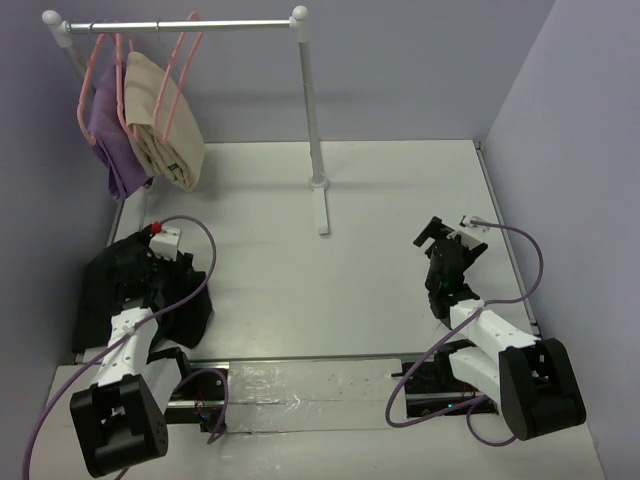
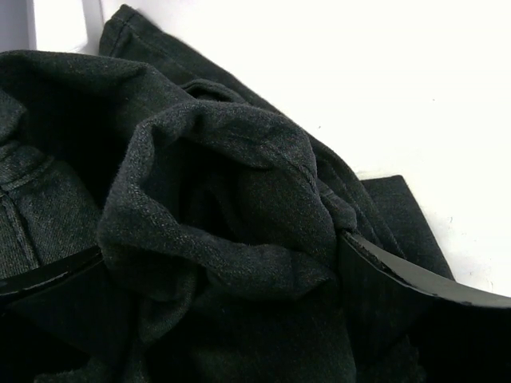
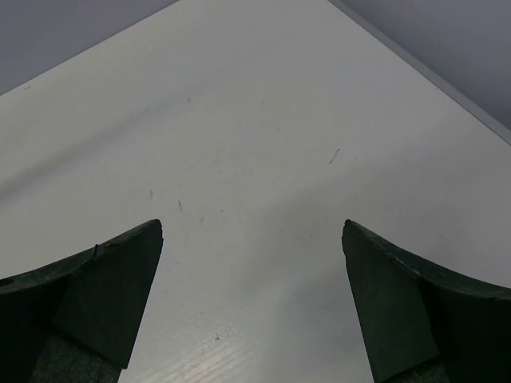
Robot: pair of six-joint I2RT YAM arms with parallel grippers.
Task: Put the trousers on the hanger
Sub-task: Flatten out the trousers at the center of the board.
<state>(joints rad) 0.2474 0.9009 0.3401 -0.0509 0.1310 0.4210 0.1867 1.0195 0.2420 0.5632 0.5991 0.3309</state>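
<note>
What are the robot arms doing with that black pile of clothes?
The left gripper is down in the black trousers heaped at the left side of the table. Its fingers are spread either side of a bunched fold, not pinched shut. The right gripper hangs open over bare table, holding nothing. The pink hanger is up on the rail at the back, so the trousers are not on it yet.

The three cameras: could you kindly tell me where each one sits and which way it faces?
Top external: above and behind the arms, looking down on the table; both arms show, bases at the bottom.
Left wrist: on the left arm, facing the trousers, bunched between the fingers of the open left gripper.
Right wrist: on the right arm, facing only the table; the open right gripper shows at the bottom.
Shared: the top and left wrist views both show the trousers.
</note>
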